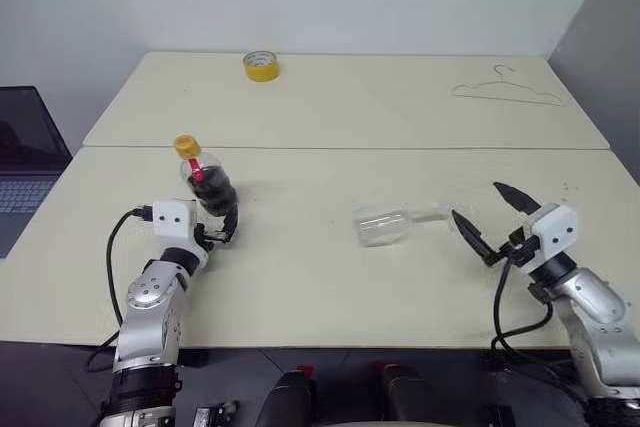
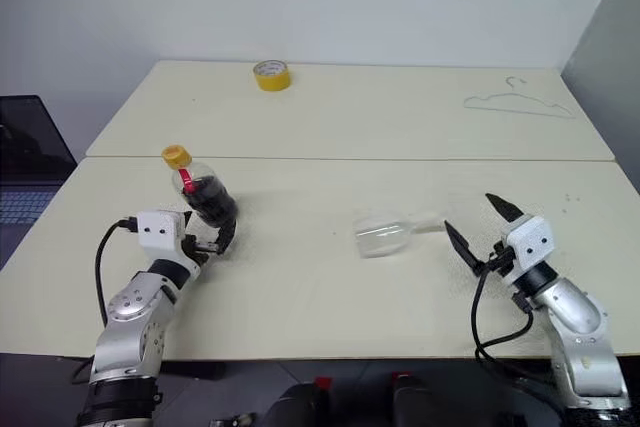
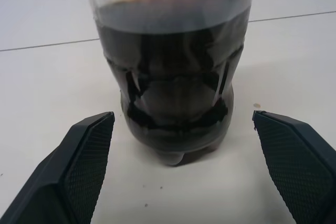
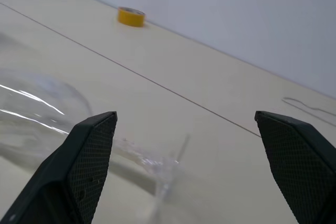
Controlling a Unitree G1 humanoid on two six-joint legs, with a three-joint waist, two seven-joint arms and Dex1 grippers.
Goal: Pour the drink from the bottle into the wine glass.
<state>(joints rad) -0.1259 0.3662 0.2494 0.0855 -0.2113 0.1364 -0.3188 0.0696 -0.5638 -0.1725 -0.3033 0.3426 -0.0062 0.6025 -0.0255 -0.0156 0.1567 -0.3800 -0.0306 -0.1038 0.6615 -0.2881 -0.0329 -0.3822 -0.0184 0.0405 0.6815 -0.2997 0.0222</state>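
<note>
- Left claw point(image 1: 222, 230) is standing wide apart, flanking the bottle's point(image 1: 207, 183) belly without touching; bottle is standing upright, capped, toward the bench's point(image 1: 300, 287) left edge.
- Likely thin, squashy plastic, sloshing drink point(image 3: 173, 77): taking the ribbed belly looks safest.
- Right claw point(image 2: 482, 232) is gaping by the glass point(image 2: 383, 234), lying mid-bench on its side; fragile, prone to rolling, best held at the stem.
- Front edge is near; open room lying between them.
</note>
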